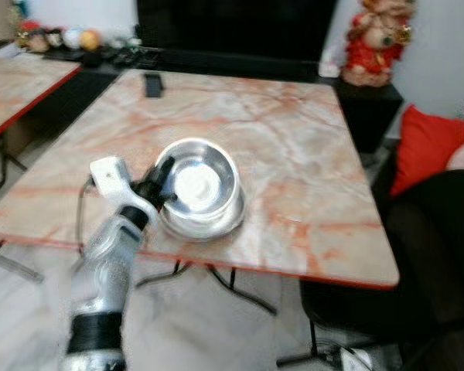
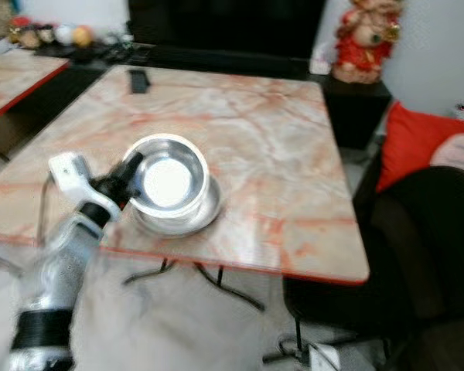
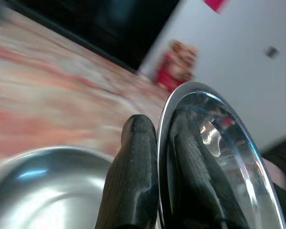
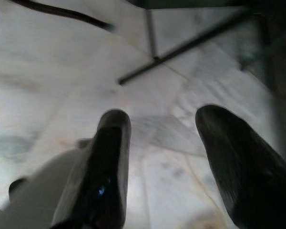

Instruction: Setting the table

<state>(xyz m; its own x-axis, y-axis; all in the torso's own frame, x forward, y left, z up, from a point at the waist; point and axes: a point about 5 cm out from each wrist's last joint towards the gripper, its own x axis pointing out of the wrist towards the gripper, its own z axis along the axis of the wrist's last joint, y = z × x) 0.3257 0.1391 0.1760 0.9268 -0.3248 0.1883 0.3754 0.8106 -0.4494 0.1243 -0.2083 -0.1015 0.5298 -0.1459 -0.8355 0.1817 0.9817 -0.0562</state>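
Note:
A shiny steel bowl (image 1: 199, 182) hangs tilted just over a second steel bowl (image 1: 216, 224), which rests near the front edge of the marble table (image 1: 294, 154). My left gripper (image 1: 161, 188) comes in from the left and is shut on the upper bowl's rim. In the left wrist view, one black finger (image 3: 133, 167) lies outside the held bowl's rim (image 3: 219, 109) and the other inside, with the lower bowl (image 3: 43, 191) beneath. My right gripper (image 4: 162, 119) hangs open over the pale floor, with nothing between its fingers.
A black remote-like object (image 1: 152, 83) lies at the table's far left. Behind stand a dark cabinet and a red figurine (image 1: 375, 39). To the right are a red cushion (image 1: 429, 147) and a black chair (image 1: 433, 247). Another marble table (image 1: 15, 85) is at the left.

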